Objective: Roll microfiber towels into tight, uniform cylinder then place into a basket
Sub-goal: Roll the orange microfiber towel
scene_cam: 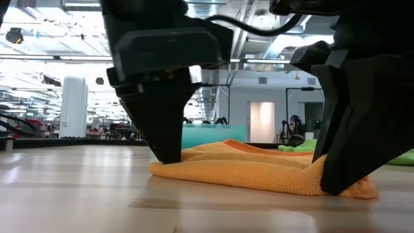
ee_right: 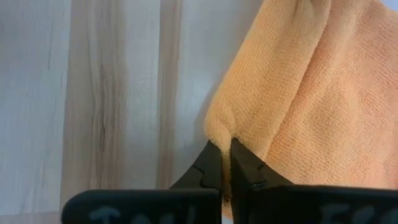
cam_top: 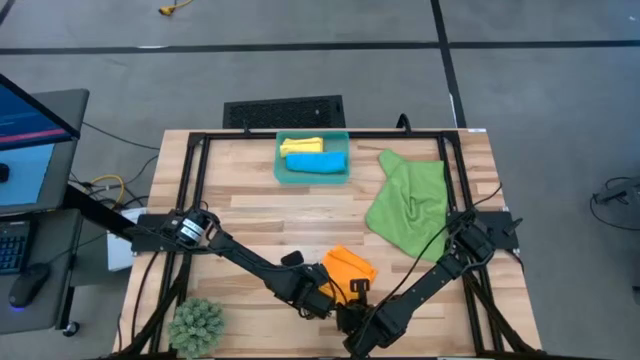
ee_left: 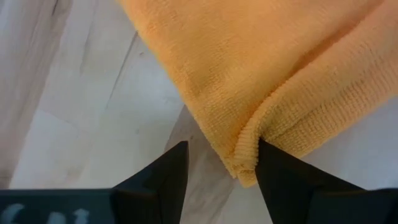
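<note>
Both arms bent low over the orange towel (cam_top: 348,268), right gripper (ee_right: 225,163) pinching its folded edge, left gripper (ee_left: 219,163) part open astride a corner, bare table (cam_top: 250,215) towards the basket (cam_top: 312,172)

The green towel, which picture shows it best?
The high view: the green towel lies crumpled and unrolled on the table, right of the basket. The low view shows only green slivers behind the orange towel. Neither wrist view shows it.
</note>
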`<action>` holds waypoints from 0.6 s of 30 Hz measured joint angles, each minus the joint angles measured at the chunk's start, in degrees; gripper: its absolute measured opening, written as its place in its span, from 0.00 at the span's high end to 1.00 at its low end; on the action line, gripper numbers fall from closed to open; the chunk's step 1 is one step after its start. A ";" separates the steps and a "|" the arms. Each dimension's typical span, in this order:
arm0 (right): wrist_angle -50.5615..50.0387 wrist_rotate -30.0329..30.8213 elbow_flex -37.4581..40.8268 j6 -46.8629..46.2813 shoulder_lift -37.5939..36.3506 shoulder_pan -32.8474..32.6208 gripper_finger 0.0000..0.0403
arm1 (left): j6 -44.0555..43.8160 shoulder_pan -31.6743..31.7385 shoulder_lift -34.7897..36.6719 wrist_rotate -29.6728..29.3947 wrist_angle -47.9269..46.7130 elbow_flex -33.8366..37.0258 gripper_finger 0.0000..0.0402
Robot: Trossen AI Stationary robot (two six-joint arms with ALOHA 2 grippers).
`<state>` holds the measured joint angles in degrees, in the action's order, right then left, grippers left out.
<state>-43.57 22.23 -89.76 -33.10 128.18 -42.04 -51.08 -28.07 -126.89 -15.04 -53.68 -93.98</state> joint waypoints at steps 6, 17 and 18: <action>0.30 1.12 0.09 0.09 0.15 -1.05 0.91 | 2.31 -3.87 1.76 -3.74 -2.65 0.56 0.58; 0.48 0.96 0.09 0.04 0.15 -0.94 0.93 | 12.33 -12.85 3.63 -18.65 -0.11 0.38 0.58; 0.48 0.98 0.09 0.04 0.15 -0.94 0.93 | 15.54 -13.46 3.63 -20.53 0.52 0.38 0.58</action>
<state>-43.09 23.20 -89.67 -33.06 128.33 -42.98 -35.55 -41.53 -123.26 -35.57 -53.17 -93.60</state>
